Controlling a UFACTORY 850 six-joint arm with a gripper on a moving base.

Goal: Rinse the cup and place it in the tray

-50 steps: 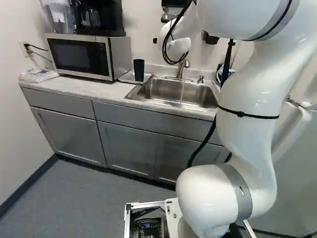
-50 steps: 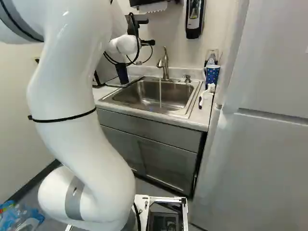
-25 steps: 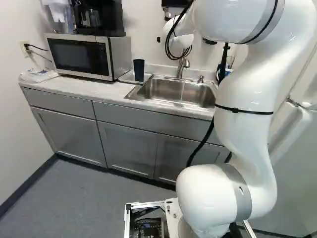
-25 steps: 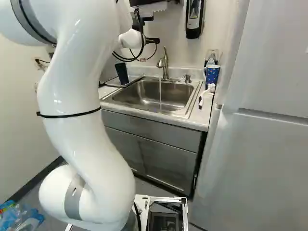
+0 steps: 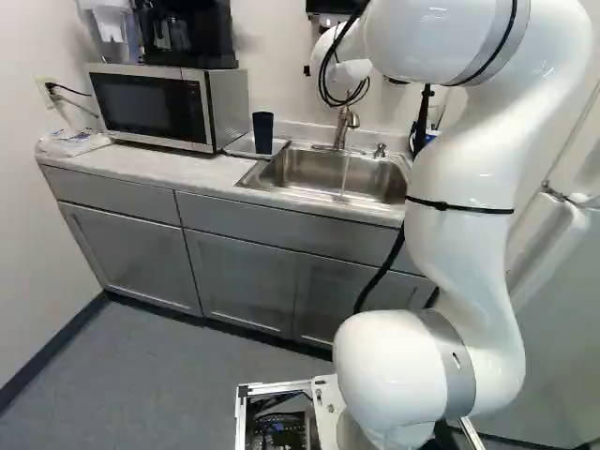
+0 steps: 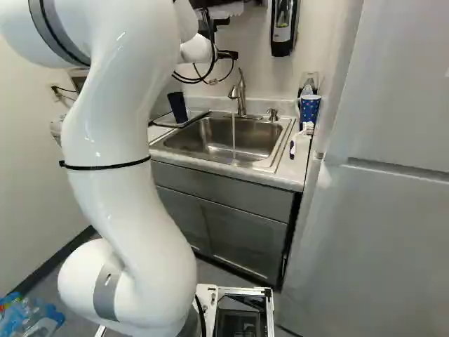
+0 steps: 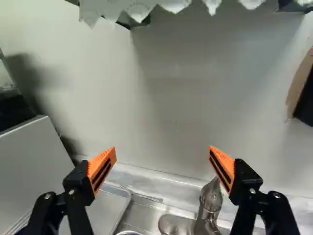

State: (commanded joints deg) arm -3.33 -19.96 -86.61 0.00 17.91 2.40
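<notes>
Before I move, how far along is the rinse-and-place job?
Done, it seems: the dark cup stands in the tray beside the sink, though nothing shows whether it was rinsed. In hand: nothing; the jaws are open and empty. Left: water runs from the faucet, so turning it off is probably what remains, plus a rinse if the cup missed one.

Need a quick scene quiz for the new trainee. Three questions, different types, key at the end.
1. True or false: water is running from the faucet.
2. The dark cup is: a) between the microwave and the sink; b) in the sink; c) on top of the microwave.
3. Fill in, open or shut: in the wrist view, the gripper is ____.
Key: 1 true; 2 a; 3 open.
</notes>
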